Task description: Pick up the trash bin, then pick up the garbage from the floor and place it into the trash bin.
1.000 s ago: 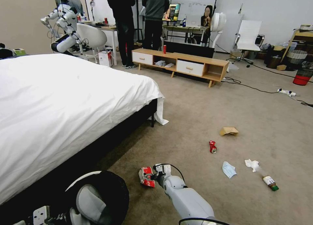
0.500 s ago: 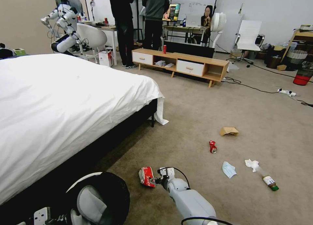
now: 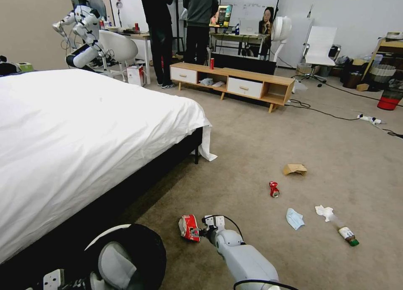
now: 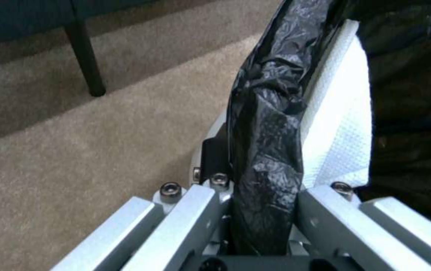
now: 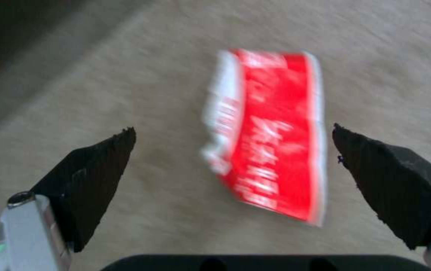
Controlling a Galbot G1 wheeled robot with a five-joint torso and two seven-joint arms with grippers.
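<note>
Floor: beige carpet (image 3: 252,147) beside the bed (image 3: 84,126).
Right gripper (image 5: 233,169): low, fingers spread, red-white wrapper (image 5: 270,150) lying between them.
Left gripper (image 4: 263,210): pinching the trash bin (image 3: 126,256) rim and black bag (image 4: 266,150).

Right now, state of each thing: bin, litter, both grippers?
Trash bin: lined with a black bag, rim clamped by left gripper.
Right gripper: open, fingers either side of the wrapper.
Wrapper: crumpled, on carpet.
Can: crushed, on floor.
Bottle: lying down, capped.
</note>
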